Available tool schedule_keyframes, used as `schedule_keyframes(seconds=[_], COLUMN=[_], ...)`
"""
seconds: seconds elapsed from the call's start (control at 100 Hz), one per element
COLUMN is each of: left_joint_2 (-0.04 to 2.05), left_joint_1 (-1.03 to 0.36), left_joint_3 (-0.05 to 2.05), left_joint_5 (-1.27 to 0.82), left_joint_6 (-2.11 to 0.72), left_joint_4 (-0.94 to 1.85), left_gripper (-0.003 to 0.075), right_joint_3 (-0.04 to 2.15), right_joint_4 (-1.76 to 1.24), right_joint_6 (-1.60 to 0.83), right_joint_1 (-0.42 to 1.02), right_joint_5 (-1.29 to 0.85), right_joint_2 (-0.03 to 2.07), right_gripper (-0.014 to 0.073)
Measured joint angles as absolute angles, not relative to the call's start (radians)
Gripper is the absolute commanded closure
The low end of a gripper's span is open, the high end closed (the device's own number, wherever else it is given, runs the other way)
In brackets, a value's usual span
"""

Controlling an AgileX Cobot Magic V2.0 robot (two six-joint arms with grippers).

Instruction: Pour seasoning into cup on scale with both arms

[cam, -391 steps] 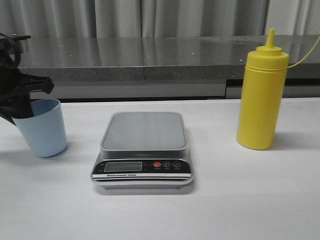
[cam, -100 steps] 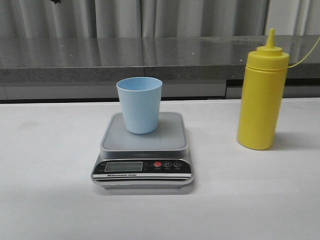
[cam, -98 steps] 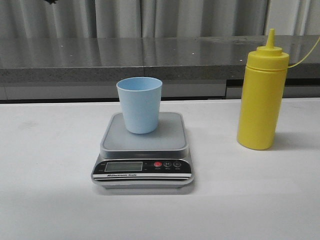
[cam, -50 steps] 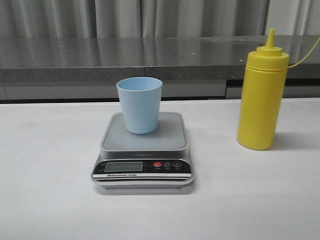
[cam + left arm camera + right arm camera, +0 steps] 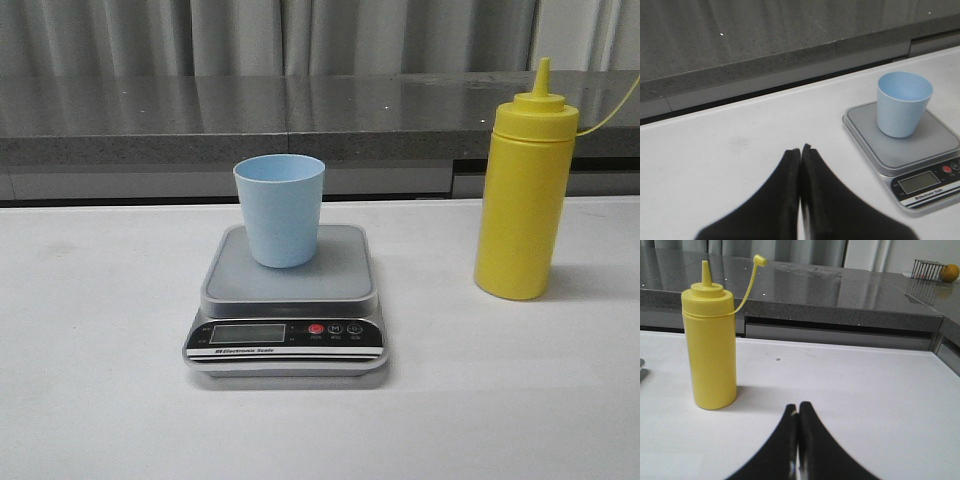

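The pale blue cup [image 5: 280, 210] stands upright on the grey platform of the scale [image 5: 287, 300], which sits mid-table with its black panel toward me. The yellow seasoning bottle [image 5: 525, 185] stands upright to the right, nozzle uncapped and cap dangling on its tether. Neither arm appears in the front view. In the left wrist view my left gripper [image 5: 800, 149] is shut and empty, hovering over bare table left of the scale [image 5: 905, 150] and cup [image 5: 903, 102]. In the right wrist view my right gripper [image 5: 798, 406] is shut and empty, with the seasoning bottle [image 5: 710, 347] ahead and apart.
A grey stone counter [image 5: 300, 115] runs along the back of the white table [image 5: 100, 400], with curtains behind. Far off in the right wrist view, a wire rack with an orange [image 5: 950, 272] sits on another counter.
The left gripper held the cup at the far left 3.9 s ago; now the cup stands on the scale and the arm has left the front view. Nothing on the table has moved in the last second.
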State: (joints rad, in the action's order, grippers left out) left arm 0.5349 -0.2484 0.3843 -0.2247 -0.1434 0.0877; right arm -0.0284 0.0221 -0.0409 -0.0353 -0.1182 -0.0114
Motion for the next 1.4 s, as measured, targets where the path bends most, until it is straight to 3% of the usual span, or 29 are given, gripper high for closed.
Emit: schedule_keyframes(seconds=[0.52, 0.91, 1.25, 1.4], left_joint_2=[0.332, 0.323, 0.323, 0.323], left_joint_1=[-0.231, -0.231, -0.231, -0.231], left_joint_3=[0.202, 0.192, 0.192, 0.192], left_joint_5=[-0.176, -0.176, -0.176, -0.176], left_joint_6=[-0.020, -0.016, -0.016, -0.016], left_joint_4=[0.000, 0.000, 0.000, 0.000], left_gripper=[0.0741, 0.0741, 0.0741, 0.0741], right_joint_3=[-0.028, -0.028, -0.028, -0.028], right_joint_4=[0.022, 0.022, 0.016, 0.015], right_joint_6=[-0.041, -0.041, -0.031, -0.030], right_joint_1=[-0.035, -0.035, -0.035, -0.035], right_joint_5=[-0.118, -0.116, 0.120, 0.128], right_joint_2=[-0.011, -0.011, -0.011, -0.011], right_gripper=[0.0654, 0.0654, 0.0654, 0.0654])
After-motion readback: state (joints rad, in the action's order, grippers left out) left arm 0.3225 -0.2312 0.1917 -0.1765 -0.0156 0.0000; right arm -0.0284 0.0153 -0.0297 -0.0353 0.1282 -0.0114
